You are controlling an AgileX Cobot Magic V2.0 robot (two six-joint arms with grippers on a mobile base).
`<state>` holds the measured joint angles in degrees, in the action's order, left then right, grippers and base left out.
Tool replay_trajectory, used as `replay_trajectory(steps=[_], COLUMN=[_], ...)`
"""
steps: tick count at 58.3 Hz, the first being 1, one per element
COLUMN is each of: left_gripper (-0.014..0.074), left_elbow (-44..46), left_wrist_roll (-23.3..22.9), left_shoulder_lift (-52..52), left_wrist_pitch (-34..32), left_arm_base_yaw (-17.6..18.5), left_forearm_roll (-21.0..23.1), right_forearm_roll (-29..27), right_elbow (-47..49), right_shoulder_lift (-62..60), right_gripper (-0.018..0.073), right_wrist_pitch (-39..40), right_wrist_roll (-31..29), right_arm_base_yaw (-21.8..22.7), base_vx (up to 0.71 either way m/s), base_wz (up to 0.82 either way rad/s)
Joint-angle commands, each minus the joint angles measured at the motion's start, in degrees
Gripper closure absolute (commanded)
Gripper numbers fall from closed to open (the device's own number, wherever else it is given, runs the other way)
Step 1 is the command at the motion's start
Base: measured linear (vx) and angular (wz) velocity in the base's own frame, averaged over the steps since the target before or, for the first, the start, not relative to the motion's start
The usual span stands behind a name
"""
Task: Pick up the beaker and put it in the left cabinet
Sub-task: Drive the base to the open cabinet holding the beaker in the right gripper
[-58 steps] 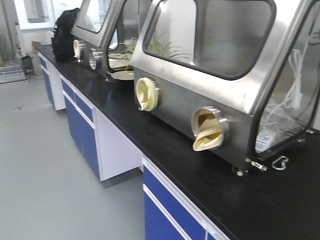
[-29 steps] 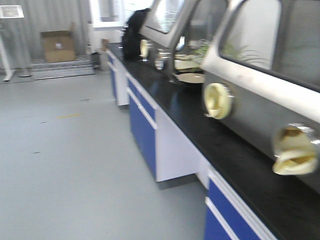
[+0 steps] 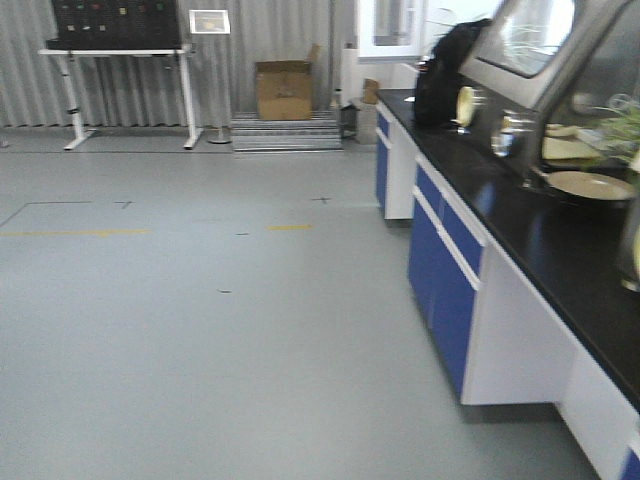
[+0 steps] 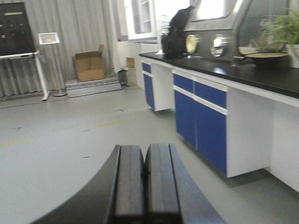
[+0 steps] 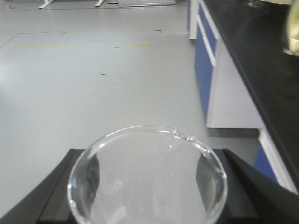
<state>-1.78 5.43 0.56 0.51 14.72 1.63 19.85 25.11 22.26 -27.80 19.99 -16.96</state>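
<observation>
While right hand (image 5: 148, 205) grips beaker (image 5: 147, 170) | left hand (image 4: 145, 179) closed, empty

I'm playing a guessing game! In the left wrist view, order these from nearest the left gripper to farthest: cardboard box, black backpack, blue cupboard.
From the left gripper:
1. blue cupboard, on the right.
2. black backpack, farther back on the right.
3. cardboard box, far back, left of centre.

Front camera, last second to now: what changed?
The view swung left, so the robot seems to be turning: the steel glove boxes slid to the right edge, while more floor, a cardboard box and a white stand came into view. The black bench with blue cupboards stays on the right.
</observation>
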Motion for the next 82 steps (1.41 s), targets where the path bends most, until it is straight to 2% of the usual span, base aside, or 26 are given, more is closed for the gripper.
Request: replay_trajectory(steps=[1,28,54,82], left_gripper=[0.0596,0.0596,0.0596,0.0596], left_elbow=[-0.9,-0.9,-0.9,-0.9], left_wrist_roll=[-0.2,-0.2,-0.2,-0.2], left_shoulder_lift=[1.1,1.1,1.1,1.1], left_wrist_pitch=[-4.8,-4.8,-4.8,-4.8], left_arm_base_yaw=[0.2,0.2,0.2,0.2], left_forearm_roll=[0.5,0.5,0.5,0.5], right_forearm_roll=[1.1,1.1,1.1,1.1], right_elbow=[1.6,1.6,1.6,1.6], right_shoulder_lift=[0.2,0.2,0.2,0.2], right_gripper=[0.0565,0.0565,0.0565,0.0565], right_wrist_pitch=[4.6,4.6,4.6,4.2], right_wrist_roll=[-0.2,-0.2,-0.2,-0.2], right_arm_base_yaw=[0.2,0.2,0.2,0.2], base_vx=[0.31,0.43,0.56,0.61], base_wz=[0.43,0.15,-0.02,0.23])
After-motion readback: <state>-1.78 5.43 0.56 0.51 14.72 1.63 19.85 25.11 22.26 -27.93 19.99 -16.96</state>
